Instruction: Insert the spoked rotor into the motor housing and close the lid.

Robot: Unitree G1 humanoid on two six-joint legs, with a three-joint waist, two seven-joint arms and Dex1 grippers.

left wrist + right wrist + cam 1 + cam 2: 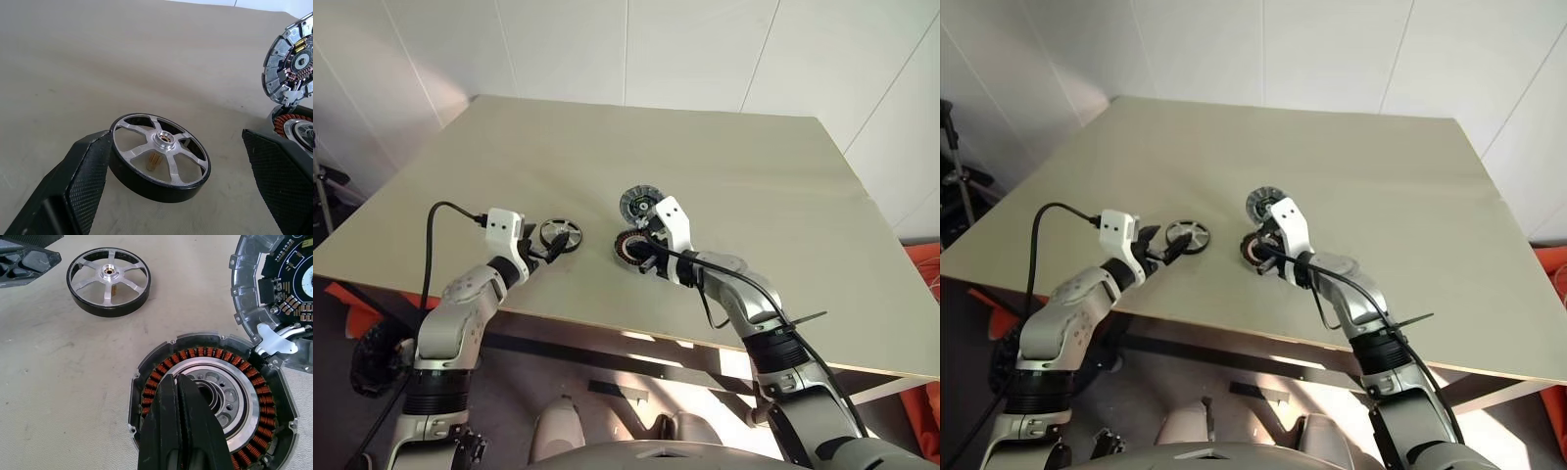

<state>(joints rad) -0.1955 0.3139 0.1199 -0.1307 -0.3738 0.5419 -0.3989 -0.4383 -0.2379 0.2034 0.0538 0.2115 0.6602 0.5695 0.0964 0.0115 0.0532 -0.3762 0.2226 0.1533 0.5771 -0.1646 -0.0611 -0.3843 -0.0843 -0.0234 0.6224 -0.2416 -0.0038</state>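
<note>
Copper winding ring (pixel 254 396) under right gripper (pixel 178 382)

This looks like a lab or test room: a bare beige counter (pixel 754 176) stands against plain white panelled walls (pixel 685 49), a tripod leg (pixel 328 186) shows at the far left, and orange padding (pixel 925 264) lies on the floor at the right.
</note>
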